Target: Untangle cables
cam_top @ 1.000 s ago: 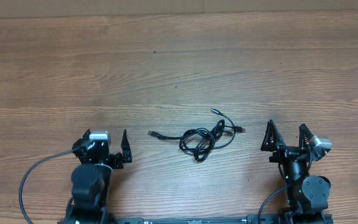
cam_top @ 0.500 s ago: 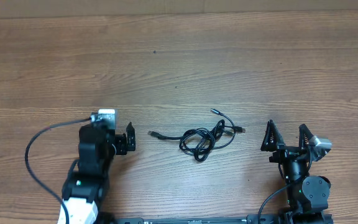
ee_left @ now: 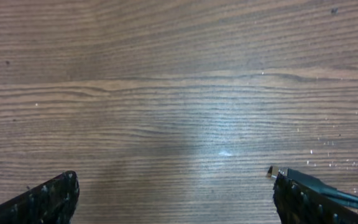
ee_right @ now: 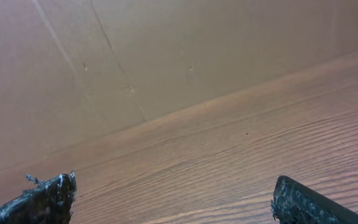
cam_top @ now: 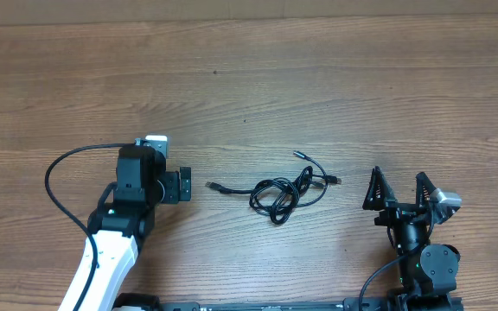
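no readable text, no labels, no brand marks, no numbers or signs in any view

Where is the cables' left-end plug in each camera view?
Overhead: plug left of centre, just right of the left hand.
Left wrist: plug at lower right, near the bottom edge.
Right wrist: not in it.
Shared landmark: the wooden table.
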Robot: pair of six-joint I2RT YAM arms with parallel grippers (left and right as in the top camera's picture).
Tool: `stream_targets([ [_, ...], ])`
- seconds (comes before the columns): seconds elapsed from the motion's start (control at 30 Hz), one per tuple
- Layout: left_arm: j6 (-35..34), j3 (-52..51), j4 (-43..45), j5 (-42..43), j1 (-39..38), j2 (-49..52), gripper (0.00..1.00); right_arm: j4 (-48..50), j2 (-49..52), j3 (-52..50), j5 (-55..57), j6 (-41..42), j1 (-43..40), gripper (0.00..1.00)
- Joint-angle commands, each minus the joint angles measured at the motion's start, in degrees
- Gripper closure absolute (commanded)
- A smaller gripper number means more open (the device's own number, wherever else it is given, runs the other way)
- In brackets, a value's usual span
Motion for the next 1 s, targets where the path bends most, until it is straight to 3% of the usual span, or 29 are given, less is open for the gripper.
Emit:
stream_targets([
  [0.0, -0.35, 2.8, -1.25, 0.7, 0.46, 1.4, 0.0, 0.31, -0.5, -0.57, 0.42, -0.42, -0.15, 0.0],
  [0.97, 0.68, 9.4, -7.04, 4.74, 0.48, 11.87, 0.0, 0.31, -0.5, -0.57, 0.42, -0.42, -0.15, 0.0],
])
